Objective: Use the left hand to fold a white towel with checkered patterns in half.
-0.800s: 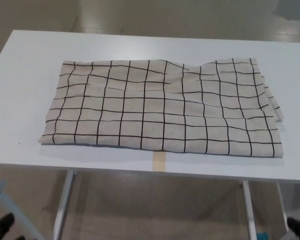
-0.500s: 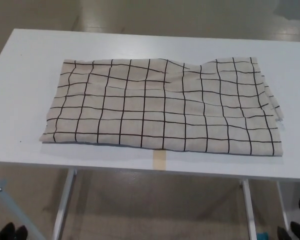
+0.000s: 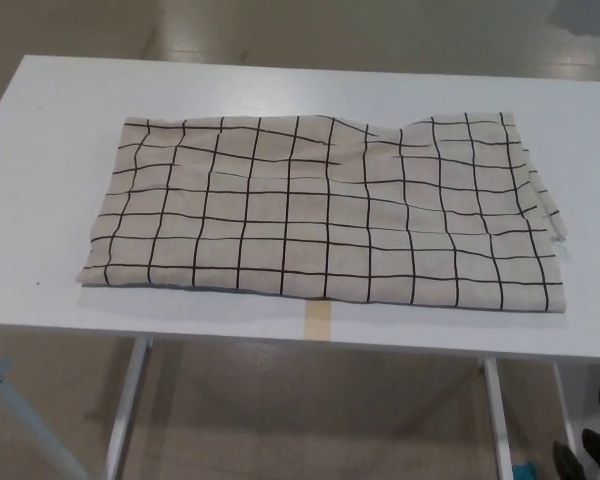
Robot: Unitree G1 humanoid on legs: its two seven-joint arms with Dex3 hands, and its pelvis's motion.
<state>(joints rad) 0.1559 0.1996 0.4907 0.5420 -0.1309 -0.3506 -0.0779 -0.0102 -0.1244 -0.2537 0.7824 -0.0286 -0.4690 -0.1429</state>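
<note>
White table (image 3: pixel 40 180) on pale metal legs (image 3: pixel 125 410) stands over a beige floor (image 3: pixel 310 410), a tan tape strip (image 3: pixel 319 320) at its near edge. Checked towel (image 3: pixel 320 215) lies spread across the middle. Dark fingertips (image 3: pixel 592 450), bottom right, are cut off, their grasp unclear; left hand unseen.

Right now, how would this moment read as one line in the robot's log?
towel: flat on white table, layers showing at right edge | tape strip: table front edge | left hand: not in view | right hand: low beside table, apart from towel
</note>
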